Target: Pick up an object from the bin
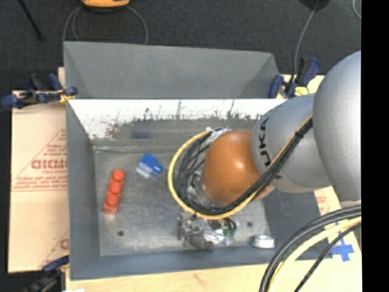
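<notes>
The gripper (197, 231) sits low at the lower middle of the bin (82, 163), under the orange wrist cover (228, 166). Whether it is open or closed, I cannot tell. Near it, lower right, lies a small silvery round piece (263, 242). Further left are a red-orange knobbed block (113, 192) and a blue-and-white piece (149, 166).

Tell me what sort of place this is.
Most likely a robotics lab's grasping test cell: a large grey robot arm reaches into a grey metal bin holding a few loose things, such as an orange block stack and a small blue piece.
</notes>
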`<act>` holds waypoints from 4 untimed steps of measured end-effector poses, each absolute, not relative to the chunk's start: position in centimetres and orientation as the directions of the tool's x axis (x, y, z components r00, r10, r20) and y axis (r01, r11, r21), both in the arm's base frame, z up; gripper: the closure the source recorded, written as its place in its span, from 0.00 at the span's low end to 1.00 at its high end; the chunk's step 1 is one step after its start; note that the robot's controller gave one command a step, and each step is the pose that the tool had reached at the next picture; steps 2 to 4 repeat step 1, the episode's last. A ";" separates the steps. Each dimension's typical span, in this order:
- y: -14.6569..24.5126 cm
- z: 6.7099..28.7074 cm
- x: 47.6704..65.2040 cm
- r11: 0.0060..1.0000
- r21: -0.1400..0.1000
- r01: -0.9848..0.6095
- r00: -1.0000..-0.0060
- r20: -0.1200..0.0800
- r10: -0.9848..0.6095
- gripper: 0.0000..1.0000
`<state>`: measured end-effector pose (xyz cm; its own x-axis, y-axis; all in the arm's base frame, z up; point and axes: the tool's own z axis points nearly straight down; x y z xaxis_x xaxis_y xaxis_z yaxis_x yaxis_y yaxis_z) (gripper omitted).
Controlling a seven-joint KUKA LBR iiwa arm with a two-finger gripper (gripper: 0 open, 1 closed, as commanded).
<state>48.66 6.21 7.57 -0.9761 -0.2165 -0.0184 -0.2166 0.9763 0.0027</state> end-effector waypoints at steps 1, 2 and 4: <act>4.7 22.2 49.5 0.916 -0.004 -0.401 -0.916 -0.010 -0.401 1.00; 4.7 22.2 49.5 0.916 -0.004 -0.401 -0.916 -0.010 -0.401 1.00; 4.7 22.2 49.5 0.916 -0.004 -0.401 -0.916 -0.010 -0.401 1.00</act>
